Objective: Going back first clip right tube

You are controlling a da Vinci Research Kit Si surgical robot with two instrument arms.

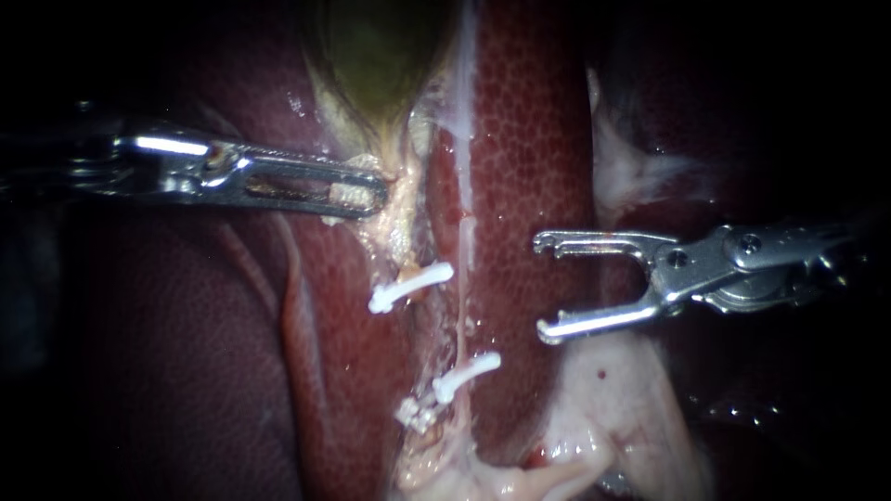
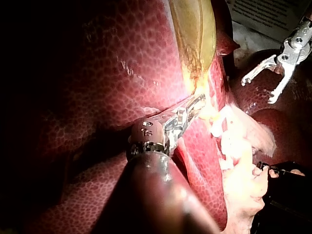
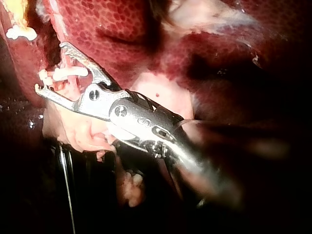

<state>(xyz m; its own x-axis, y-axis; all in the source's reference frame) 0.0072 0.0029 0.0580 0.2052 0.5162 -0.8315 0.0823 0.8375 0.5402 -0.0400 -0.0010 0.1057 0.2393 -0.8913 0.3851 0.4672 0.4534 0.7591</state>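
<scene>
Two white clips show in the endoscope view. The upper clip (image 1: pixel 411 286) sits across pale tissue left of centre. The lower clip (image 1: pixel 465 375) sits on the thin right tube (image 1: pixel 461 315). To the right of that tube my right instrument (image 1: pixel 541 288) holds its hooked jaws wide open and empty, clear of the clip. In its wrist view the right instrument (image 3: pixel 50 68) has a white clip (image 3: pixel 68 73) showing beyond its jaws. My left instrument (image 1: pixel 357 195) is shut on pale tissue at the neck of the green gallbladder (image 1: pixel 376 56), as the left wrist view (image 2: pixel 192 109) confirms.
Mottled red liver (image 1: pixel 529 139) lies between the tubes and the right instrument. Pale fatty tissue (image 1: pixel 613 408) lies under the right jaws. A small white fragment (image 1: pixel 415 413) sits below the lower clip. A dark object (image 2: pixel 287 195) lies beside the tissue.
</scene>
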